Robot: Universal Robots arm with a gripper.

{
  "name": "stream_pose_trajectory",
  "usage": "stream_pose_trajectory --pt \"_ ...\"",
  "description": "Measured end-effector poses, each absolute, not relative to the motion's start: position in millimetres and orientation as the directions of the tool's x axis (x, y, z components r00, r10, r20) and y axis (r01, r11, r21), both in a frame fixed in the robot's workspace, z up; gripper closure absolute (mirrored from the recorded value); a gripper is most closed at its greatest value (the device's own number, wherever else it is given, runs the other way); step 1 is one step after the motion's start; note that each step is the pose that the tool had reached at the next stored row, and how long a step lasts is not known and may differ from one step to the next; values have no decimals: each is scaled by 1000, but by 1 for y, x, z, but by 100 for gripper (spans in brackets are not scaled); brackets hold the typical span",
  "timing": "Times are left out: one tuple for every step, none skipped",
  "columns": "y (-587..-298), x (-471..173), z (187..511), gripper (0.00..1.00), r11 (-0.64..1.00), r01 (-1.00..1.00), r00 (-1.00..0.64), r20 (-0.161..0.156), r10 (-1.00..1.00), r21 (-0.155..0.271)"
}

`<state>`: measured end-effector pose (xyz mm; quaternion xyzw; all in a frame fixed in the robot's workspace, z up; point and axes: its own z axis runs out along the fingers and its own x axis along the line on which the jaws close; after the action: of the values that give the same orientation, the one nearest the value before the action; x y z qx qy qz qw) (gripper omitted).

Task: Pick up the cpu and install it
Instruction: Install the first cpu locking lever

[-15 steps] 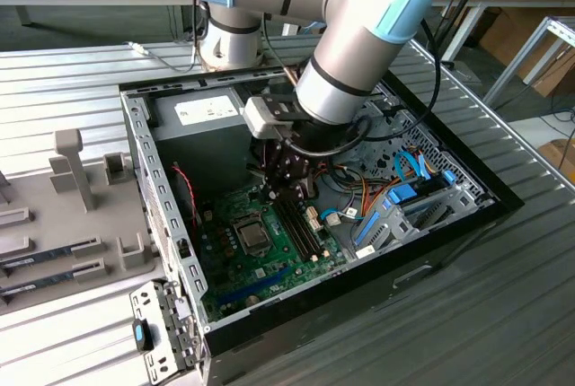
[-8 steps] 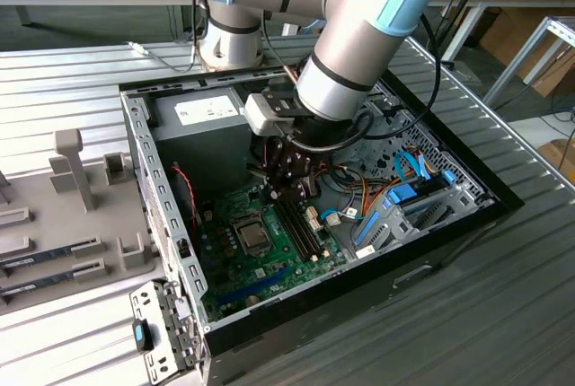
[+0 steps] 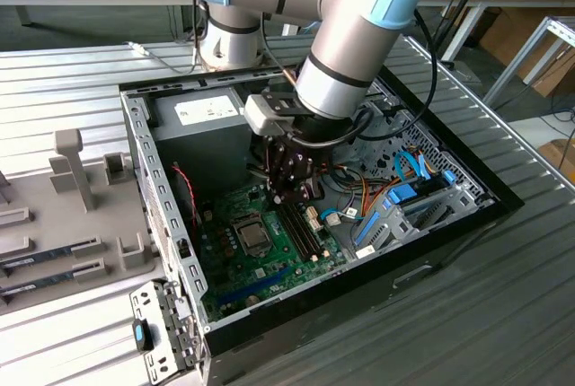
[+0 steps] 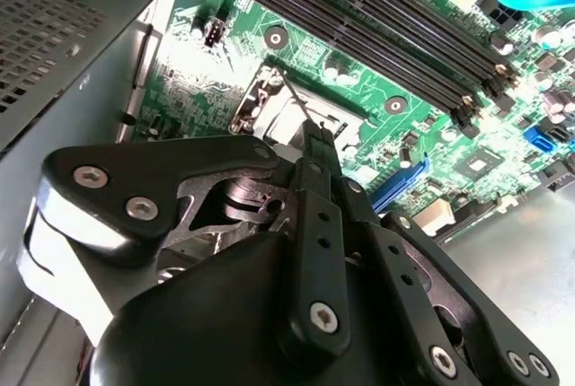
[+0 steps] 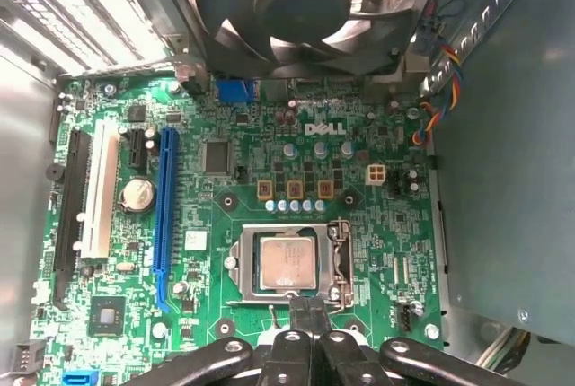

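The small square silver-topped cpu [image 5: 287, 263] already lies in its metal-framed socket [image 5: 235, 265] on the green motherboard [image 5: 225, 197], so seating looks done. The black gripper [image 5: 307, 314] hovers just beside the socket's edge, fingers pressed together, empty. The grey power-supply box [image 3: 199, 139] and 1 case fan [image 5: 296, 0] crowd the space.

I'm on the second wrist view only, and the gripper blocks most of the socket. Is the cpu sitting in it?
Observer: Yes. In the first wrist view the cpu lies flat in the socket, silver top up.
Operator: Are the jaws holding anything?
Observer: No. In that view the gripper has its jaws together and empty, at the socket's edge, not over the chip.
Operator: What's past the socket?
Observer: A large black fan, at the board's far end.
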<state>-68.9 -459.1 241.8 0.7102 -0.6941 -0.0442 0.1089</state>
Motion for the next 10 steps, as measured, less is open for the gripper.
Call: stream_pose_trajectory --pt "-459 -69 242 89 -13 -978 32 88 -996 209" --pt "-459 -69 242 89 -13 -978 32 88 -996 209" --pt "-459 -69 242 89 -13 -978 32 88 -996 209" --pt "-459 -69 242 89 -13 -978 32 88 -996 209" --pt "-459 -69 242 89 -13 -978 32 88 -996 209" --pt "-459 -69 242 89 -13 -978 32 89 -996 209" --pt "-459 -71 242 89 -12 -978 32 89 -996 208" --pt "-459 -73 242 89 -13 -978 32 89 -996 207" --pt "-459 -77 242 89 -13 -979 31 89 -996 205" --pt "-459 -79 242 89 -13 -979 31 89 -996 204"
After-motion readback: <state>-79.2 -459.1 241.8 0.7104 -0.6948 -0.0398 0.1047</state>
